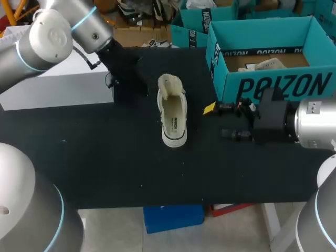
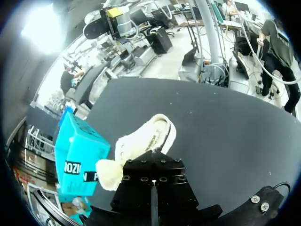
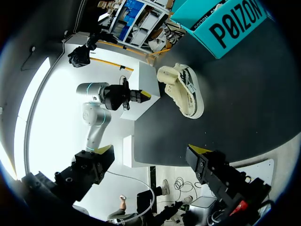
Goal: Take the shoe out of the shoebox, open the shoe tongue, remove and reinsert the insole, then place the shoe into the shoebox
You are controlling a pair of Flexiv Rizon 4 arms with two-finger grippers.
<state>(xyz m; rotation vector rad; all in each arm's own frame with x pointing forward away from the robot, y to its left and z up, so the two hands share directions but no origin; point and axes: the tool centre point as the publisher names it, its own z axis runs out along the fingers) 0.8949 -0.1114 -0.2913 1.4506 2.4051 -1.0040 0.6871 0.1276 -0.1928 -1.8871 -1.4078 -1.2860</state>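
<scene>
just one shoe lies near one open shoebox.

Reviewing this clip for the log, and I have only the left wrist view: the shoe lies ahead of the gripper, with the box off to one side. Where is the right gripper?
Observer: In the head view the right gripper is beside the shoe, just in front of the box, and is not touching the shoe.
Operator: Open or shut?
Observer: Open. The right wrist view shows its fingers wide apart with nothing between them.
</scene>
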